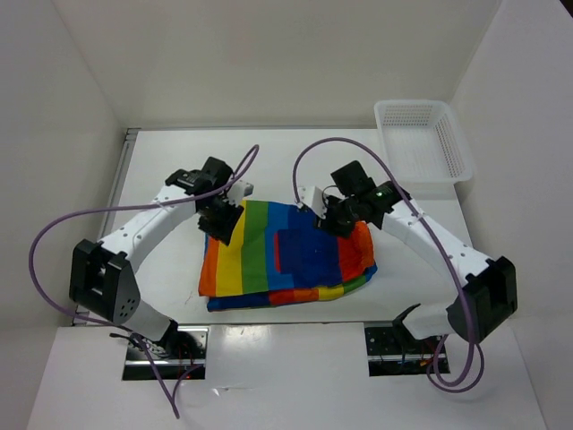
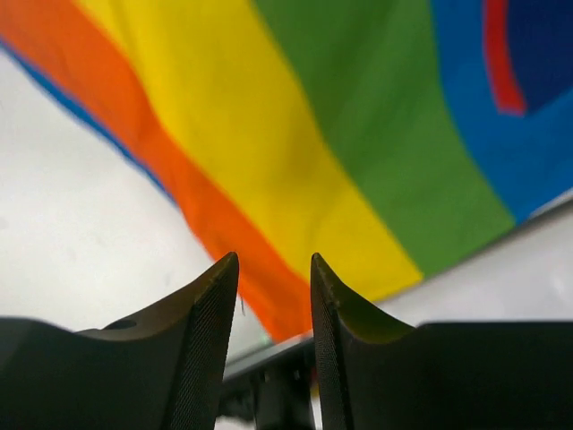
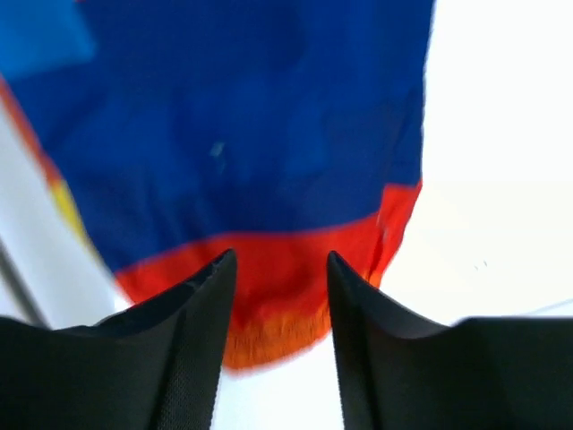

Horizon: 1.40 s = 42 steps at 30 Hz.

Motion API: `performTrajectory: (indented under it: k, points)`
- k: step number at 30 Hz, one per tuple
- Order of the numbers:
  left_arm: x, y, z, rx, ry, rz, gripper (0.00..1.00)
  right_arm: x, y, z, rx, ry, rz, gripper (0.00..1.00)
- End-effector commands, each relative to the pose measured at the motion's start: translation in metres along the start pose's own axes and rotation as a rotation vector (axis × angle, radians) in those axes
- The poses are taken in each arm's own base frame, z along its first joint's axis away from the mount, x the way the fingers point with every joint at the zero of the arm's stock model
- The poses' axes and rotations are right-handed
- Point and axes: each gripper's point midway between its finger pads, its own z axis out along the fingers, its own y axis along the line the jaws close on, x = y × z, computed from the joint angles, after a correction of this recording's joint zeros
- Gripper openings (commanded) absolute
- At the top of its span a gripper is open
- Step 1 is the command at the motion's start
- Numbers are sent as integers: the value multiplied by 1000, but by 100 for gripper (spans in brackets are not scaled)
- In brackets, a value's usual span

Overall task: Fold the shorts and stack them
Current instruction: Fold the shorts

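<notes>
One pair of rainbow-striped shorts (image 1: 286, 255) is lying partly folded on the white tabletop (image 1: 161, 179), centre of the overhead frame. Two tools are hovering at its upper edge: the left tool (image 1: 222, 219) at the orange side and the right tool (image 1: 329, 218) at the red side. Each is standing apart and gripping nothing. Folding neatly is likely calling for pinching both corners together, level. One white lattice basket (image 1: 421, 139) is sitting upper right.

Your top view looks down from behind both arm bases (image 1: 157, 333), taking in the whole table (image 1: 295, 152). Your 2 wrist views sit close over the shorts (image 1: 264, 260), each facing out between its own fingers (image 2: 208, 345); all 3 share that cloth.
</notes>
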Motion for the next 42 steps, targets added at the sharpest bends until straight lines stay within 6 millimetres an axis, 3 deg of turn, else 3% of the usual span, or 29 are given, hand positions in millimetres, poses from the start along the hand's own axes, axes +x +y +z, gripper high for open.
performTrajectory:
  k: [1,2,6,9,11,13,15,16,17,18,19,20,22,23,24,26,27,29,31,33,34,35,36,37,38,39,40,41,42]
  points:
    - [-36,-3,30,2,-54,41,46,-18,-23,34,86,-73,144,43]
    - [-42,0,36,-11,-65,42,46,-14,-26,44,110,-73,163,35]
    - [-63,7,72,-20,-93,45,46,6,-28,68,131,-17,258,24]
    - [-58,6,97,4,-37,39,46,19,-26,89,125,33,321,19]
    - [-58,13,115,-22,-14,36,46,35,-29,108,131,87,368,18]
    - [-55,31,126,-32,2,-10,46,38,-38,119,147,99,396,17]
    - [-68,43,130,-40,-18,-35,46,43,-58,123,183,89,481,17]
    - [-74,51,132,-54,-29,-49,46,35,-75,123,212,59,501,17]
    - [-78,63,133,-70,-35,-72,46,42,-80,133,211,86,524,17]
    - [-93,70,136,-75,-52,-80,46,33,-102,132,255,61,526,17]
    - [-101,77,136,-79,-67,-91,46,32,-109,136,265,65,526,17]
    - [-105,90,143,-96,-61,-112,46,37,-115,152,266,88,529,17]
    - [-124,103,142,-107,-97,-127,46,17,-146,156,317,52,520,17]
    - [-142,115,138,-117,-127,-143,46,23,-152,170,312,67,543,15]
    - [-149,121,136,-121,-137,-151,46,4,-176,165,356,22,543,15]
    - [-162,133,137,-136,-150,-163,46,-6,-200,167,396,-14,552,14]
    - [-177,143,126,-147,-190,-171,46,-22,-219,166,423,-54,545,14]
    - [-188,151,123,-181,-209,-172,49,-32,-233,163,444,-70,541,14]
    - [-205,161,106,-207,-266,-178,50,-52,-250,151,478,-132,565,20]
    - [-211,163,86,-207,-302,-183,52,-64,-254,132,498,-171,579,33]
    - [-212,165,74,-204,-319,-189,54,-79,-257,108,513,-225,591,38]
    - [-221,160,44,-205,-382,-179,56,-83,-253,100,506,-243,599,42]
    - [-213,155,40,-191,-377,-178,59,-78,-241,98,479,-233,614,46]
    - [-212,147,12,-190,-426,-169,61,-91,-237,71,488,-285,629,48]
    - [-206,144,4,-190,-429,-168,63,-78,-224,71,453,-265,656,51]
    - [-185,139,13,-182,-383,-175,66,-70,-219,62,443,-265,688,54]
    - [-171,139,11,-182,-365,-186,68,-75,-214,36,447,-306,709,57]
    - [-160,133,-1,-183,-373,-185,68,-57,-202,36,402,-300,788,60]
    - [-145,129,2,-177,-342,-190,68,-48,-196,31,381,-303,832,65]
